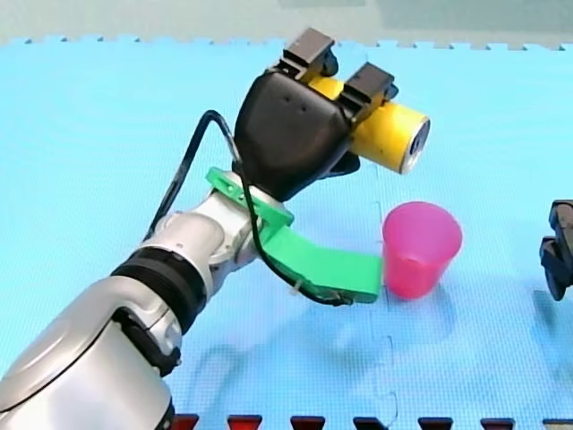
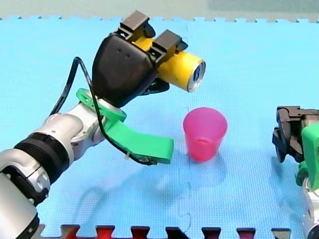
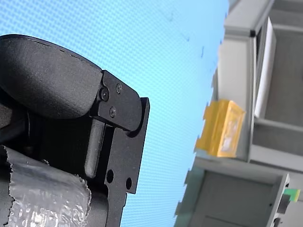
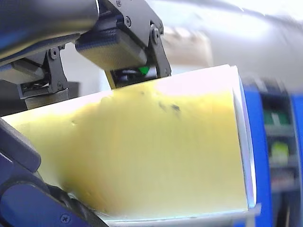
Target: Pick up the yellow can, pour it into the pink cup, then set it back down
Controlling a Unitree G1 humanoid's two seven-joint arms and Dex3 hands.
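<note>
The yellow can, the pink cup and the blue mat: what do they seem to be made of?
Yellow can, in the left robot hand: probably metal, smooth yellow coat, silvery rimmed end. Pink cup: likely plastic, translucent, smooth thin wall. Blue mat: probably foam, matte, with puzzle-toothed edges. Right robot hand: at right edge.

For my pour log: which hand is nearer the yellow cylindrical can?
Left. The left hand grips the yellow cylindrical can; the right hand holds nothing, well off to its right.

I am holding my left hand (image 2: 124,67) high, fingers (image 2: 167,42) wrapping the yellow can (image 2: 182,69); my right hand (image 2: 291,134) is hovering low.
</note>
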